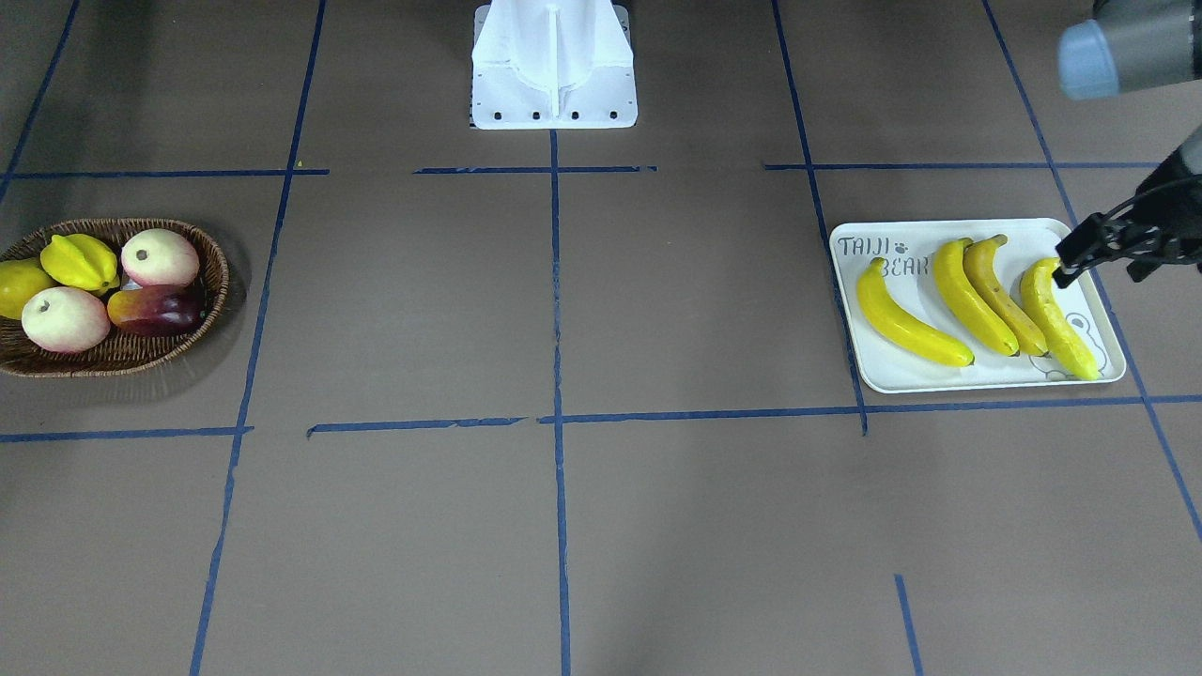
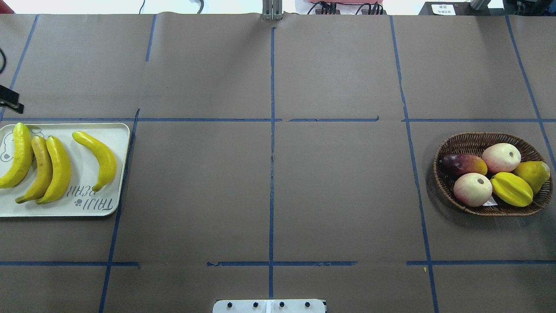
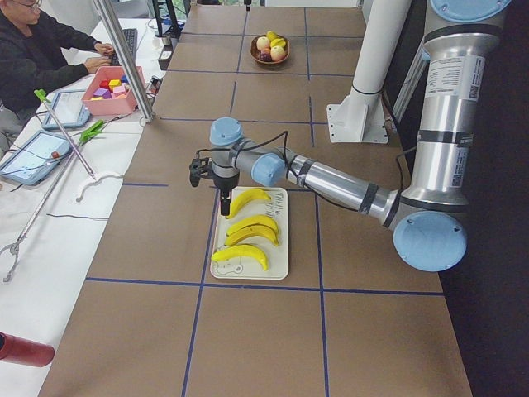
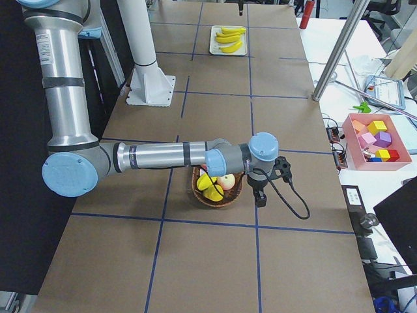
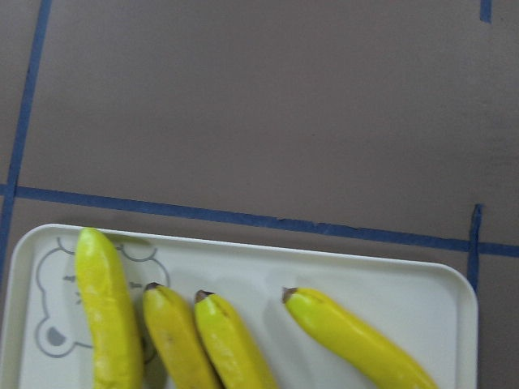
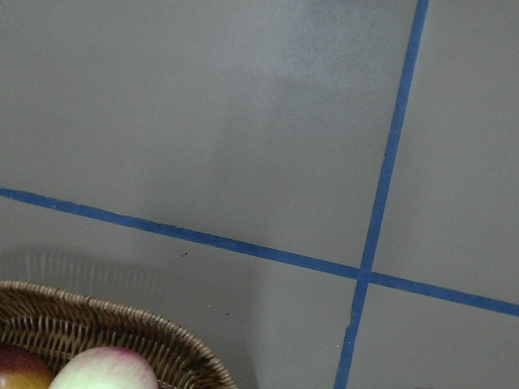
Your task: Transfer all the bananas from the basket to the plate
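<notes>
Several yellow bananas (image 1: 972, 300) lie side by side on the white "TAIJI BEAR" plate (image 1: 977, 377), one of them browner (image 1: 1005, 296). They also show in the overhead view (image 2: 58, 169) and the left wrist view (image 5: 105, 308). My left gripper (image 1: 1101, 268) hovers open and empty over the plate's outer end, above the tip of the end banana (image 1: 1056, 319). The wicker basket (image 1: 113, 357) holds a starfruit (image 1: 80, 261), two peaches, a mango and a stubby yellow fruit; no banana shows in it. My right gripper (image 4: 270, 186) hangs beside the basket (image 4: 215, 199); it is open.
The white robot base (image 1: 554, 66) stands at the middle of the table's robot side. Blue tape lines cross the brown table. An operator (image 3: 41, 50), a pink box of blocks (image 3: 111, 87) and a metal post (image 3: 124, 58) are beyond the far edge.
</notes>
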Robot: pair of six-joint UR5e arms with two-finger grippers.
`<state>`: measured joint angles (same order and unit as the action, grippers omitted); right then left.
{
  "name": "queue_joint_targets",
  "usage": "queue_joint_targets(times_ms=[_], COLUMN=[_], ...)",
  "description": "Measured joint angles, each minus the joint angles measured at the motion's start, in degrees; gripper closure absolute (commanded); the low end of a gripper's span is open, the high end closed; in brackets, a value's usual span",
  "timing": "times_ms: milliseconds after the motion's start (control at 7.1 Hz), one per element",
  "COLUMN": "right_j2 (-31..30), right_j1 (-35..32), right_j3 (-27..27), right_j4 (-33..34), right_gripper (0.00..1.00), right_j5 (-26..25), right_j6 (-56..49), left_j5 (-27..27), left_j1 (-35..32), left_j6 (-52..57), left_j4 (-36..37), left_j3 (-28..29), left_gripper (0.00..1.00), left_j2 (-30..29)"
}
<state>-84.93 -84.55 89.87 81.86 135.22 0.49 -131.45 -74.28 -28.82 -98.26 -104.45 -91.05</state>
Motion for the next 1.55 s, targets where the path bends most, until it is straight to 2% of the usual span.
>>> queue_joint_targets(times_ms=[282,563,985,1548], right_j2=[-0.43,-1.09,-2.69,-3.44], right_j1=[-0.23,-0.27,-0.44,-4.61], right_j3=[1.22,1.25,0.51,0.38], right_j4=[-0.03,0.05,0.71,6.86], right_gripper=[0.00,0.00,0.00,0.00], right_j5=[-1.48,-1.84,-1.42,3.49], right_j6=[0.32,0.65,1.84,2.53], left_j5=[-6.90,-8.42,-8.52,-8.64], left_j1=[-11.23,-16.66,-17.85,-17.98], left_j6=[20.41,32.28,34.41,34.13], left_j4=[1.06,3.29,6.90,9.11], left_j3=[6.10,11.20,12.17,12.06], left_gripper=[0.00,0.00,0.00,0.00], left_j2=[3.66,4.48,4.75,4.92])
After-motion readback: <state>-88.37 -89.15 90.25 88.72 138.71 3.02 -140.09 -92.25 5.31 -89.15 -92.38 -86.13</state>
